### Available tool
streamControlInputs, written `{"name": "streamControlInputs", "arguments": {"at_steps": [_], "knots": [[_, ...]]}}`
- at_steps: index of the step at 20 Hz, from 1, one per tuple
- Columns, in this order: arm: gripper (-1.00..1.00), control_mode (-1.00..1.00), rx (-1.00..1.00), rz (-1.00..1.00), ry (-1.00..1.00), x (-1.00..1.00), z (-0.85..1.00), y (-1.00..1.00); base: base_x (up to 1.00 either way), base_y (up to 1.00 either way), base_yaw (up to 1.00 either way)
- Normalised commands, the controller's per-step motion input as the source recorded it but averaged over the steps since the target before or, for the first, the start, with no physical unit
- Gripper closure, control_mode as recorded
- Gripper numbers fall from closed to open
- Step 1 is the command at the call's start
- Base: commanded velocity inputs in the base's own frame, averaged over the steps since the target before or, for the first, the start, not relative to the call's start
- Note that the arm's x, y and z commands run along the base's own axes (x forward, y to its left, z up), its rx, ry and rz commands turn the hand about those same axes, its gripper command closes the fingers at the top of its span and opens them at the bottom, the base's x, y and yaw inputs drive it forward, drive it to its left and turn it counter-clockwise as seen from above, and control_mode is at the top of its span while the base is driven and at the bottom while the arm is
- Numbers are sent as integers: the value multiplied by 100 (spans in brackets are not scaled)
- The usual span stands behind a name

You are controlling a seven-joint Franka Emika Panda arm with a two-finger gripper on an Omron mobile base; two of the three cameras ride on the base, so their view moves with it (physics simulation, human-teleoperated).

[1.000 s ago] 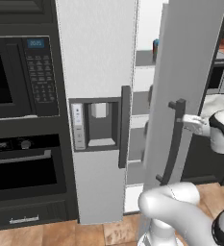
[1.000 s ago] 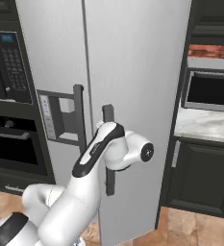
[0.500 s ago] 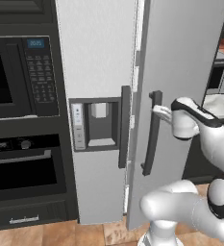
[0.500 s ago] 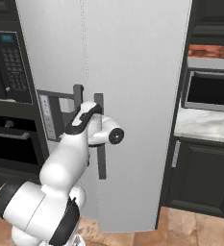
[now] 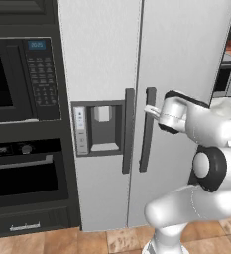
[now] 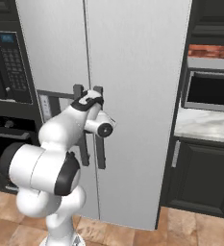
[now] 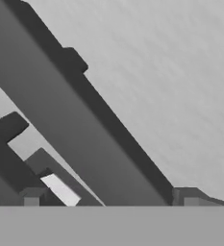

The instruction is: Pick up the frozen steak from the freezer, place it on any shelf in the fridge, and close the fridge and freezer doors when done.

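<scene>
Gripper (image 7: 111, 198) sitting against fridge door handle (image 5: 146, 130), fingers spread apart astride it; both doors lying flush.

black microwave (image 5: 18, 79) over a dark oven (image 5: 23, 171), brown tile floor (image 5: 62, 240), grey stone desk (image 6: 205, 125), dark cupboard (image 6: 200, 178) under it

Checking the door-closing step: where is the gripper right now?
In the left base view the gripper is at the top of the right door handle, beside the left door handle and the dispenser.
</scene>
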Motion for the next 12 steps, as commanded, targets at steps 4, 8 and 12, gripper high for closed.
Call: {"name": "streamControlInputs", "arguments": {"at_steps": [4, 8, 12], "knots": [[-100, -100, 0, 0, 0, 0, 0, 0, 0, 0, 0], [-100, -100, 0, 0, 0, 0, 0, 0, 0, 0, 0], [-100, -100, -4, 0, 6, 31, -11, 12, 0, 0, 0]]}}
